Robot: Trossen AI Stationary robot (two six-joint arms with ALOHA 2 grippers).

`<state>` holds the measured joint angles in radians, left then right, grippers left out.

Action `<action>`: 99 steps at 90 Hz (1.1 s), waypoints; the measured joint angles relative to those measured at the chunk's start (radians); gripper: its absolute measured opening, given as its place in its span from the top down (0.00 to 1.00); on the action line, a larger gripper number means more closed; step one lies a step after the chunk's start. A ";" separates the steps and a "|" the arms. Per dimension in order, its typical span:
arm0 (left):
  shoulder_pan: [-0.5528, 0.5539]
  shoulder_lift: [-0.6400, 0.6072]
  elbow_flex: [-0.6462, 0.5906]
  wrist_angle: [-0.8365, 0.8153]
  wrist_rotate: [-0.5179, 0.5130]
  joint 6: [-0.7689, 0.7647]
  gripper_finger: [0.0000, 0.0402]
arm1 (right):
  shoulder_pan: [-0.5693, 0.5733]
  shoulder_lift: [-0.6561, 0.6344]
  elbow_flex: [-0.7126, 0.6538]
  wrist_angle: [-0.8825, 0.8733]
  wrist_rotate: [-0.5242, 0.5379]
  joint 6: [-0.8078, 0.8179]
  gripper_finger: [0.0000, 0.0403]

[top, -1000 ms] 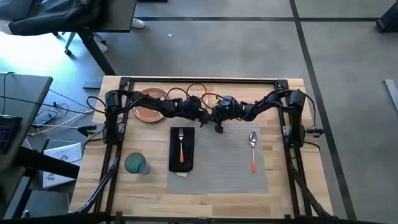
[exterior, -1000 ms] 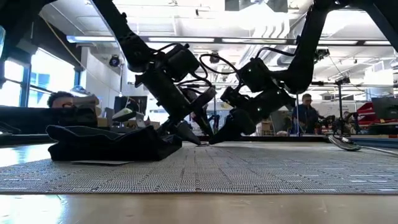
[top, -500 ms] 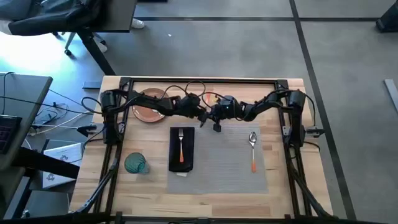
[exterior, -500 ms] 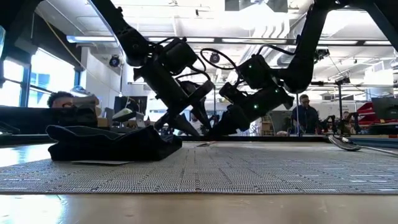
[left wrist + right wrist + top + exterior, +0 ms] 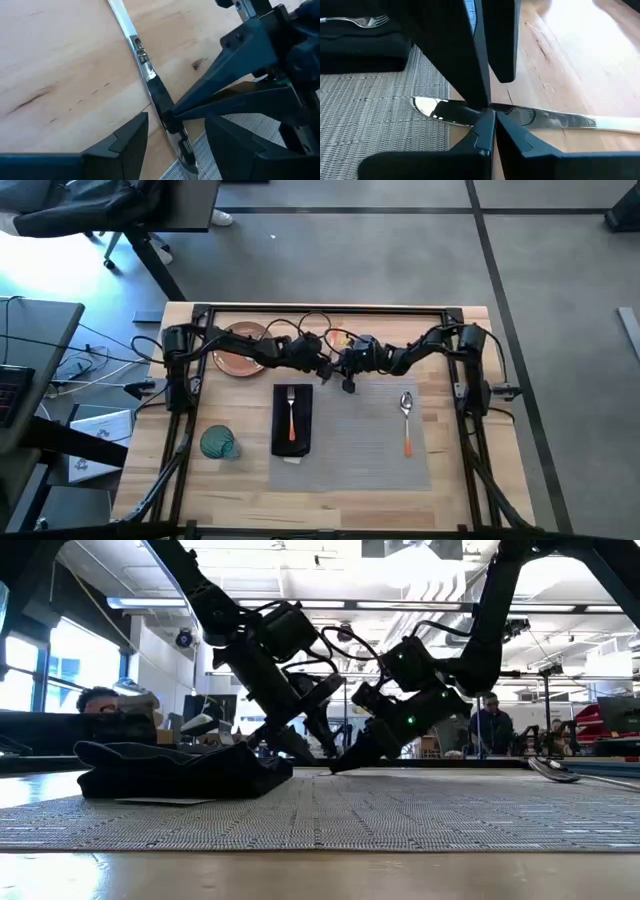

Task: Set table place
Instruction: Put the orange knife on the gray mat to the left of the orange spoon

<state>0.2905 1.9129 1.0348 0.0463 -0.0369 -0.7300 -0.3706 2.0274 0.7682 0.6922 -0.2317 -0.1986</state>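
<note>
A silver knife [image 5: 150, 80] lies flat on the wooden table [image 5: 240, 480] at the back middle. Its blade tip [image 5: 420, 105] rests on the far edge of the grey placemat [image 5: 360, 435], and its handle [image 5: 345, 337] points to the far edge. My left gripper [image 5: 175, 140] hovers open over the blade, one finger on either side, touching nothing. My right gripper [image 5: 489, 114] is shut, its tips down on the blade. A fork [image 5: 291, 412] lies on the black napkin [image 5: 292, 420], and a spoon [image 5: 407, 420] lies on the placemat's right part. My right gripper presses its shut fingertips [image 5: 172, 115] down on the flat of the knife's blade [image 5: 455, 111], a short way back from the tip. The fingers slant down from the table's right side, across the blade. The knife lies on the table, tip on the placemat.
The orange-brown plate [image 5: 240, 350] sits at the back left under my left arm. The teal glass [image 5: 218, 443] stands left of the napkin. Bare placemat lies between napkin and spoon. People [image 5: 95, 700] show in the room behind.
My left gripper has opened and risen a little off the table, staying over the knife. My right gripper's tips have stayed low beside it, ending on the blade. The knife lies still.
</note>
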 joint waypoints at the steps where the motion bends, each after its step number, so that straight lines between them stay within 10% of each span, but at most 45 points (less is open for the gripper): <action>1: 0.000 0.000 0.000 0.000 0.000 0.000 0.55 | 0.000 0.000 0.000 0.000 0.000 0.000 1.00; 99: 0.040 0.078 -0.009 0.102 0.179 -0.035 0.55 | 0.000 -0.001 -0.003 -0.022 0.000 -0.031 1.00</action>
<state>0.3302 1.9910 1.0256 0.1479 0.1418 -0.7650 -0.3706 2.0262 0.7650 0.6701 -0.2321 -0.2291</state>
